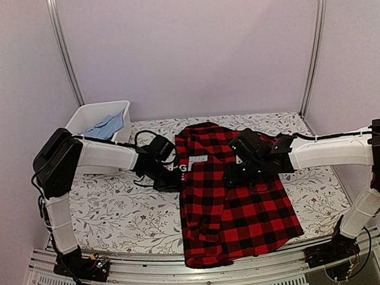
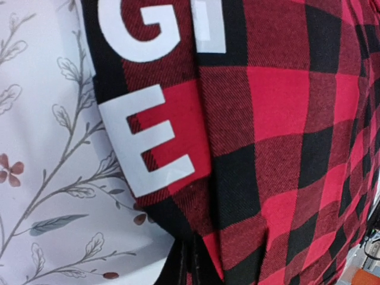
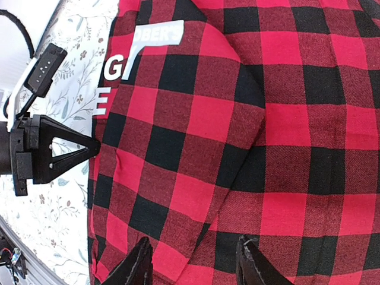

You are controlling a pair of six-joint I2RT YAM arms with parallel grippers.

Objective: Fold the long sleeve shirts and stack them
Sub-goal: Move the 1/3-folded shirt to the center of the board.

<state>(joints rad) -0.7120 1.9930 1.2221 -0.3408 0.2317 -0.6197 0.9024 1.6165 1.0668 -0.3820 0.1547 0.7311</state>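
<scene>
1. The left gripper is pinched closed at the left edge of the red-and-black checked shirt, beside its white lettering; whether cloth is caught, I cannot tell.
2. The right gripper stands partly open above the shirt's middle, holding nothing.
3. The shirt lies spread on the floral tabletop, between both arms.

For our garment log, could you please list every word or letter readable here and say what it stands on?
"G": upper white letter on the red-and-black shirt.
"E": lower white letter, same shirt.
"...BER'S": white tag on the shirt; its start is hidden, reading uncertain.
Nothing else legible.
</scene>
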